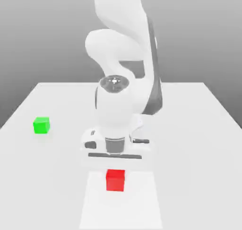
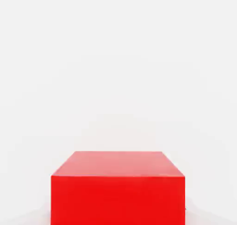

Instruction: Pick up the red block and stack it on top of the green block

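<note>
The red block [image 1: 115, 180] is a plain bright red cube resting on the white table near the front, in the middle of the exterior view. It looms large and close in the hand view [image 2: 117, 188], showing its top face and one side face. My gripper [image 1: 115, 161] hangs straight down just above and slightly behind the red block, with the white arm rising behind it. The green block [image 1: 41, 125], a slightly smaller bright green cube, sits alone on the table toward the exterior view's left, well apart from the red block and from the gripper.
The white table [image 1: 198, 144] stretches wide on both sides of the arm, with its far edge behind the robot base. A brighter white strip [image 1: 142, 205] runs from under the red block toward the front edge.
</note>
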Available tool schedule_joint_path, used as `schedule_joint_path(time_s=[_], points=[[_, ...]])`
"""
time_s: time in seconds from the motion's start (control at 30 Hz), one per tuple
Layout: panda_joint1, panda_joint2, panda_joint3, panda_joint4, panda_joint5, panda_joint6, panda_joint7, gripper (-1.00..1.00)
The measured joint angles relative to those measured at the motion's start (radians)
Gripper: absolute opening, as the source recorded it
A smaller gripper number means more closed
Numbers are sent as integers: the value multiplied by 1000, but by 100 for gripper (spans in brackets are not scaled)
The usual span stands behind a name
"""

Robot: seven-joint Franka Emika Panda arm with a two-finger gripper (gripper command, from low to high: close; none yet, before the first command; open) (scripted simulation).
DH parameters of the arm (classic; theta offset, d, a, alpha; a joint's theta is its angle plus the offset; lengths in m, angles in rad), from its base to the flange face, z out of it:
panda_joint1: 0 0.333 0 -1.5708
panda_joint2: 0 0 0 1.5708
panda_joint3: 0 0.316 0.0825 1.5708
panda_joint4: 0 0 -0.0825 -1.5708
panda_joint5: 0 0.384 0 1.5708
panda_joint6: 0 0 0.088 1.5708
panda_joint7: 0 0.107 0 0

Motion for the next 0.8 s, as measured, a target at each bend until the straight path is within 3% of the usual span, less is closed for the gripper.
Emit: schedule_joint_path(time_s=[0.2,0.8], points=[[-6,-203,3,-29,-4,-175,3,-100],[-716,-452,-382,-95,-280,-333,323,-100]])
